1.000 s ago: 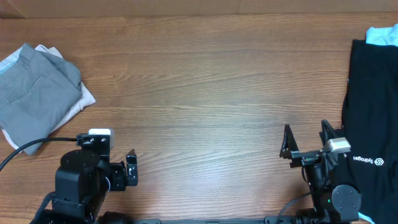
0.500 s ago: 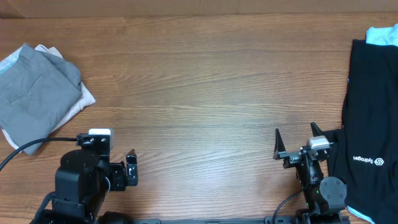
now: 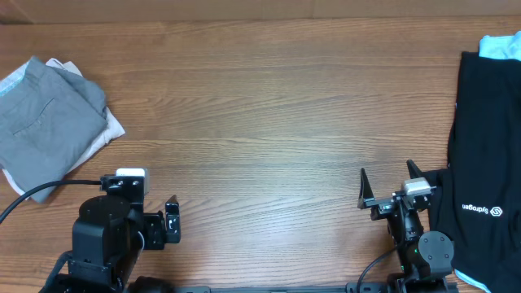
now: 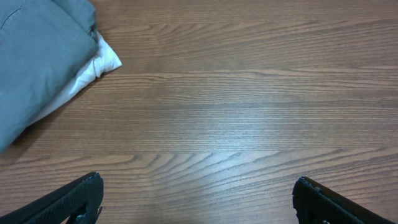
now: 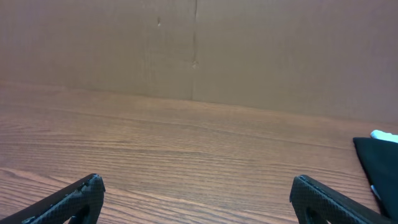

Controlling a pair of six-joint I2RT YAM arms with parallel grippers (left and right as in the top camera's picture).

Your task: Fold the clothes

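Note:
The clothes, a pair of mid-grey shorts point(image 3: 45, 122), lie folded at the table's far left on top of a pale garment. The left wrist view shows them at its upper left corner point(image 4: 37, 56). My left gripper point(image 4: 198, 180) is open over bare wood near the front edge, well to the right of the shorts and apart from them. At the front right my right gripper point(image 3: 386, 171) is also open, nothing between its fingers, and in its own wrist view point(image 5: 198, 180) it faces along the empty tabletop.
A pale beige garment point(image 3: 114, 130) sticks out from under the grey shorts. A long black garment with small white lettering point(image 3: 488, 155) lies along the right edge, just right of my right gripper. A light blue piece point(image 3: 501, 45) shows above it. A brown wall point(image 5: 199, 43) backs the table.
My right gripper has shifted left, away from the black garment, and then come to rest. The left arm and the clothes have not moved.

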